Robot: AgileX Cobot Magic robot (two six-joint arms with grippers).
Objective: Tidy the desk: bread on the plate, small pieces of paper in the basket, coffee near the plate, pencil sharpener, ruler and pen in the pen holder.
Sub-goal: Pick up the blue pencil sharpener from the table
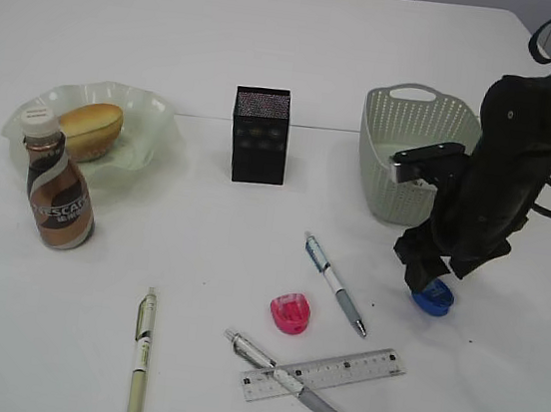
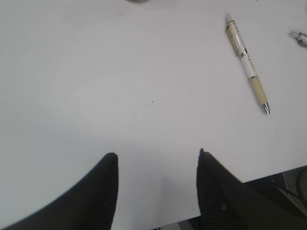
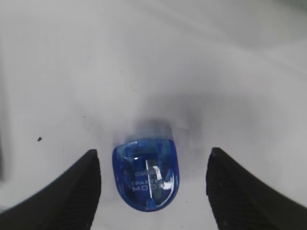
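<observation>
A blue pencil sharpener (image 3: 146,171) lies on the desk (image 1: 274,55) between the open jaws of my right gripper (image 3: 153,155), with gaps on both sides; the exterior view shows the sharpener (image 1: 432,298) under that gripper (image 1: 426,277). A pink sharpener (image 1: 291,314), the clear ruler (image 1: 323,375) and three pens (image 1: 335,282) (image 1: 288,380) (image 1: 141,352) lie at the front. The bread (image 1: 90,129) rests on the plate (image 1: 151,110), the coffee (image 1: 57,193) beside it. The black pen holder (image 1: 260,135) stands mid-table. My left gripper (image 2: 156,155) hangs open over bare desk, a cream pen (image 2: 246,62) off to its right.
The grey-green basket (image 1: 400,131) stands just behind my right arm. One grey pen lies across the ruler's left end. The desk's front edge shows at the lower right of the left wrist view.
</observation>
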